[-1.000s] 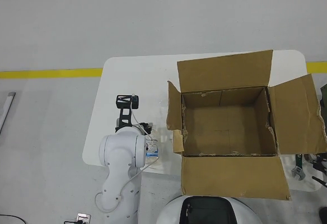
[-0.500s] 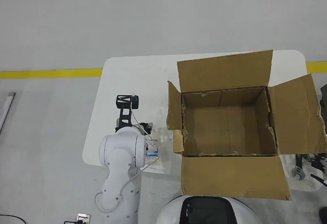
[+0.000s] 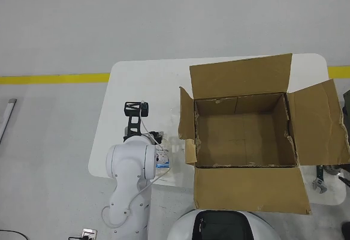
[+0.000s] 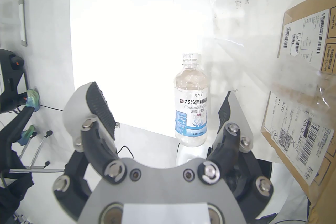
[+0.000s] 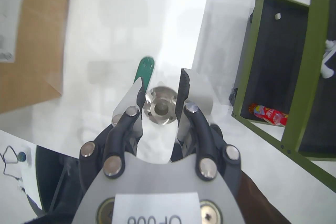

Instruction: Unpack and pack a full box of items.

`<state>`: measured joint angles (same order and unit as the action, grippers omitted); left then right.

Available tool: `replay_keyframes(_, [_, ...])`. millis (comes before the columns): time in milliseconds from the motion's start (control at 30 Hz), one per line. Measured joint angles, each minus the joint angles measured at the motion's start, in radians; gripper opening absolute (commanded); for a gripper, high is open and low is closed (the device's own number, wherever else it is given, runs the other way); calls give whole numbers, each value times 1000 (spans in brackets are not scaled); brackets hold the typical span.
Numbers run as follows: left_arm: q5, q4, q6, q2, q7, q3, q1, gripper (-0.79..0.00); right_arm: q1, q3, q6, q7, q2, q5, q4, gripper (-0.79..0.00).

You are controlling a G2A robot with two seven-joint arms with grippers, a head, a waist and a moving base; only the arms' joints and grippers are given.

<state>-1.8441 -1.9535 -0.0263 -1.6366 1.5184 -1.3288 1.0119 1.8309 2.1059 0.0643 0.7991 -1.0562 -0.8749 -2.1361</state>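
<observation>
**Cardboard box** (image 3: pixel 245 129): on the white table (image 3: pixel 139 84), flaps open, its brown floor in plain view from wall to wall. The near and right flaps overhang the table's edges.

**Clear bottle** (image 4: pixel 190 104): lying on its side near the table's near edge, just beside the box's left wall.

**My left gripper** (image 4: pixel 162 92): fingers spread wide, holding nothing, the bottle just beyond them.

**My right gripper** (image 5: pixel 161 95): fingers partly open over a round metal part (image 5: pixel 160 105), out past the box's right flap.

**Green-framed bin** (image 5: pixel 258 57): beside the table's right edge, with a red bottle (image 5: pixel 267 113) lying inside.

White tabletop shows left of the box.
</observation>
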Motion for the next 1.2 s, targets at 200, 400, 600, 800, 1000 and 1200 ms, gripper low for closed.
replay_keyframes(200, [0, 0, 0, 0, 0, 0, 0, 0, -63, 119, 10, -160, -3, 97, -116, -782])
replay_keyframes(400, [0, 0, 0, 0, 0, 0, 0, 0, -144, 111, 181, -209, 11, 190, -196, -785])
replay_keyframes(600, [0, 0, 0, 0, 0, 0, 0, 0, -267, 19, 330, -75, 43, 179, -214, -785])
replay_keyframes(800, [0, 0, 0, 0, 0, 0, 0, 0, -389, -158, 323, 108, 69, 121, -214, -785])
replay_keyframes(1000, [0, 0, 0, 0, 0, 0, 0, 0, -479, -301, 255, 278, 82, 99, -181, -785])
replay_keyframes(1200, [0, 0, 0, 0, 0, 0, 0, 0, -594, -396, 169, 367, 89, 106, -108, -785])
